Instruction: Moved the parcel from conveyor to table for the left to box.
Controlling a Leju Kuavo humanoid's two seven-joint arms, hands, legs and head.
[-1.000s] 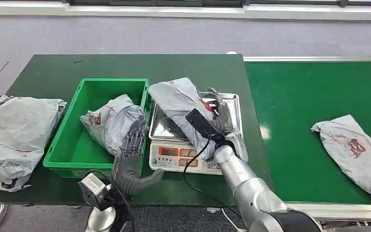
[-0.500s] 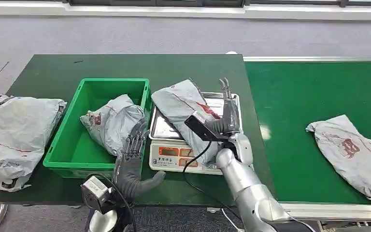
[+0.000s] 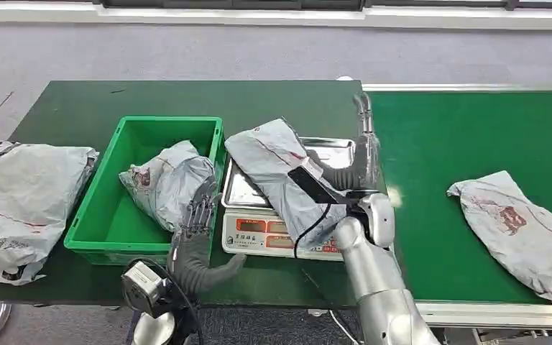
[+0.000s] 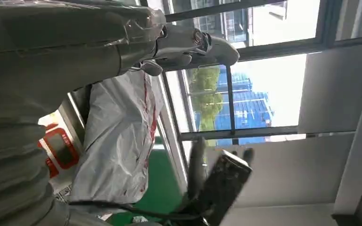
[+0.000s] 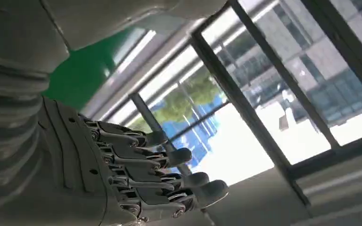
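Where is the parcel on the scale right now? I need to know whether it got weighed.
In the head view, the parcel lies across the scale, beside the green bin.

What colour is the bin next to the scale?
Bright green, the bin; the head view shows it best, with a grey parcel inside.

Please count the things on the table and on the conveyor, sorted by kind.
Grey parcels: 4 (on the scale, in the crate, at the table's left edge, on the conveyor)
Green crate: 1
Scale: 1
Total: 6
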